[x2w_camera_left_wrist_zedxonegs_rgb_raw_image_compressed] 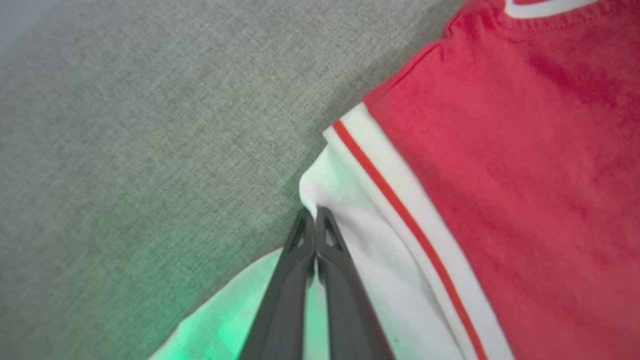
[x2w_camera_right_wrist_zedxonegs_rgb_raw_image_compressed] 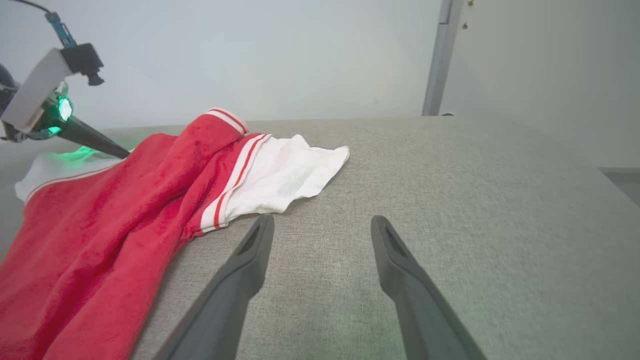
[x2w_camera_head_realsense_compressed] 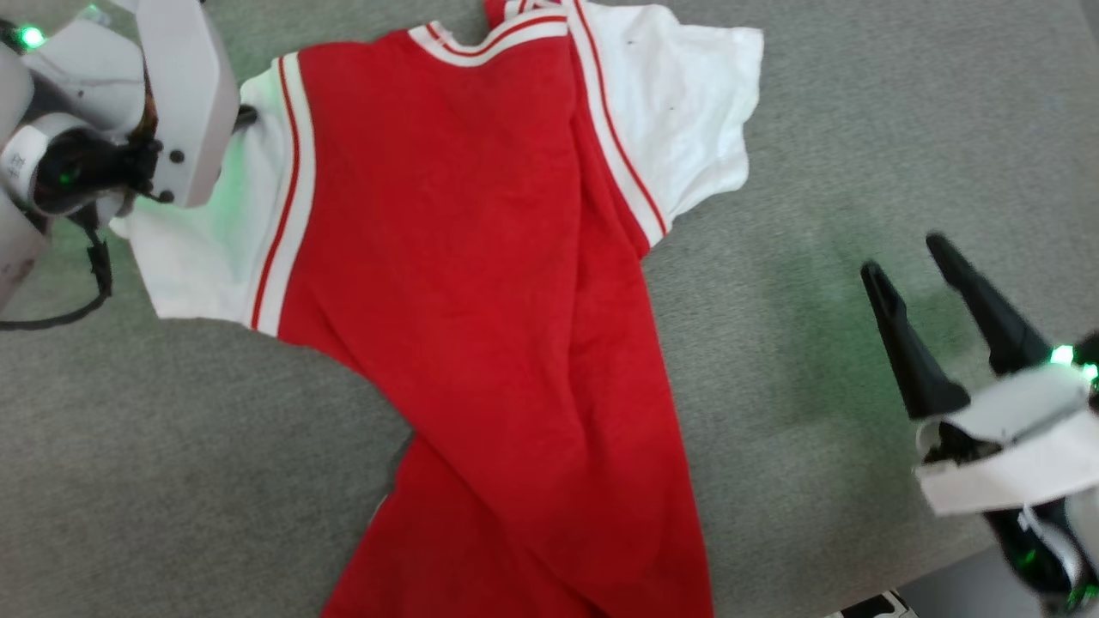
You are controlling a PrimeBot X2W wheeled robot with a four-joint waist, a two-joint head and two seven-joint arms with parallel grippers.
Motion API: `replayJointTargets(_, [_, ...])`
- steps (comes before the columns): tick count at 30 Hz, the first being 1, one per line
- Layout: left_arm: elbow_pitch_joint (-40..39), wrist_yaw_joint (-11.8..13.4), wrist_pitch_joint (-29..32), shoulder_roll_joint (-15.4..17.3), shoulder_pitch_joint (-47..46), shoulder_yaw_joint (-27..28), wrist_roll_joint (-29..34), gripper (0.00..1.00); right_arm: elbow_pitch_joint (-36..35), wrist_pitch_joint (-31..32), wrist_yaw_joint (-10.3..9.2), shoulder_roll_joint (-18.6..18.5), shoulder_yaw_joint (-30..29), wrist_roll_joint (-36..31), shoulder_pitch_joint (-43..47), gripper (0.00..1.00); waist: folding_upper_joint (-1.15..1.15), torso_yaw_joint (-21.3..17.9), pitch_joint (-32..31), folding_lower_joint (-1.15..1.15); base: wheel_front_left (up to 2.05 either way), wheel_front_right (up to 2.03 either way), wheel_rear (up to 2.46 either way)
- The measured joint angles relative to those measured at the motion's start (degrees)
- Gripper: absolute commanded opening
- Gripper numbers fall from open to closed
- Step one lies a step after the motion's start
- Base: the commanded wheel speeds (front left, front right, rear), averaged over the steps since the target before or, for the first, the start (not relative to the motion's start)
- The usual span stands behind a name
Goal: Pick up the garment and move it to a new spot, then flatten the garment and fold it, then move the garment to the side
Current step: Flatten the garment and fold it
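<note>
**Your left hand point(x2w_camera_left_wrist_zedxonegs_rgb_raw_image_compressed: 315, 215) has the sleeve point(x2w_camera_left_wrist_zedxonegs_rgb_raw_image_compressed: 367, 235)**

Its fingers are pinched tight on the white sleeve edge of the garment point(x2w_camera_head_realsense_compressed: 481, 300), which lies spread on the grey counter point(x2w_camera_head_realsense_compressed: 859, 129). Your right hand point(x2w_camera_head_realsense_compressed: 903, 256) stands clear of it, fingers wide apart, holding nothing.

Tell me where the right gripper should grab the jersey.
Probably the free white sleeve at its outer hem, coming low from the right gripper's side: that edge lies loose facing its open jaws, while the left gripper pinches the opposite sleeve.
</note>
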Motion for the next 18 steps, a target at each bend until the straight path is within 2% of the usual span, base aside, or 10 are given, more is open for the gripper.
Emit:
replayJointTargets(3, [-0.55, -0.01, -1.25, -0.53, -0.92, -1.03, -0.53, 0.0, 1.94, 0.37, 0.0, -3.89, 4.31, 0.02, -5.61, 1.0, 0.0, 0.84, 0.29, 0.0, 0.0, 0.0, 0.0])
replayJointTargets(6, [-0.81, -0.01, -2.68, -1.63, -2.02, -2.03, -0.59, 0.0, 3.82, 4.76, 0.0, -8.15, 9.78, 1.75, -14.55, 1.0, 0.0, 1.93, 0.72, 0.0, 0.0, 0.0, 0.0])
replayJointTargets(12, [-1.31, 0.03, -5.06, -5.35, -4.61, -3.61, -0.02, 0.0, 9.03, 20.12, 0.0, -14.22, 24.03, 7.98, -35.62, 1.0, 0.0, 5.15, 2.05, 0.0, 0.0, 0.0, 0.0])
replayJointTargets(16, [-1.42, 0.05, -6.64, -8.75, -5.86, -4.04, -0.02, 0.0, 13.4, 30.49, 0.0, -16.14, 32.86, 14.12, -47.54, 1.0, 0.0, 8.0, 3.07, 0.0, 0.0, 0.0, 0.0])
replayJointTargets(18, [-1.54, 0.05, -7.35, -10.2, -6.39, -4.14, -0.01, 0.0, 15.3, 32.96, 0.0, -16.68, 36.42, 15.83, -52.86, 1.0, 0.0, 9.47, 3.63, 0.0, 0.0, 0.0, 0.0])
